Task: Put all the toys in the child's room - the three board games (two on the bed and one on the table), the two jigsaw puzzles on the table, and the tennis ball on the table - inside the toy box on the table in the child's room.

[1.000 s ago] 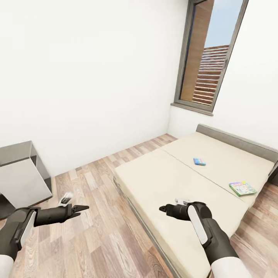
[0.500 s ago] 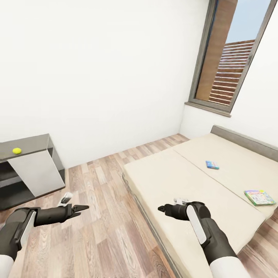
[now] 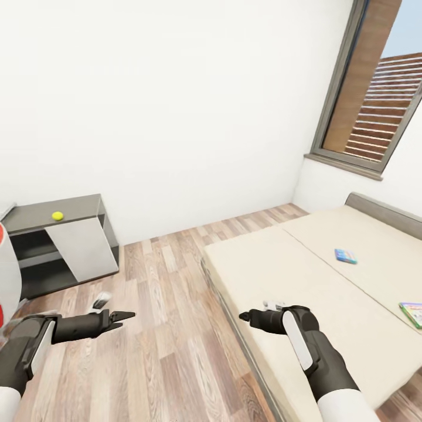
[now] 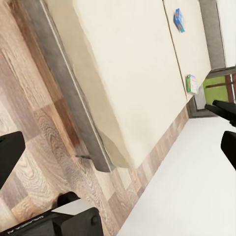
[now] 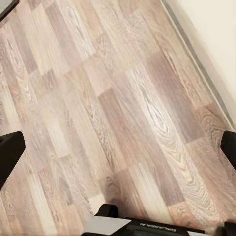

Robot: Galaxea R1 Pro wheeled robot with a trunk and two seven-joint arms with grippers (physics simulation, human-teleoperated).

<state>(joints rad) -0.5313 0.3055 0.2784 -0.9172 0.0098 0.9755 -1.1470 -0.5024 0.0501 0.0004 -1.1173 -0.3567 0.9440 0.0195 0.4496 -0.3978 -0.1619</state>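
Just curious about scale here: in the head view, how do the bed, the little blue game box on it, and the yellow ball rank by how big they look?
1. The bed, by far the largest.
2. The blue game box.
3. The tennis ball, smallest, though it sits farther from the camera, so its true size against the box is unsure.

Both arms are held low and bent in front of the trunk, forearms angled inward. The left gripper (image 3: 124,317) points to the right with nothing between its spread fingers. The right gripper (image 3: 244,317) points left, likewise parted and holding nothing.
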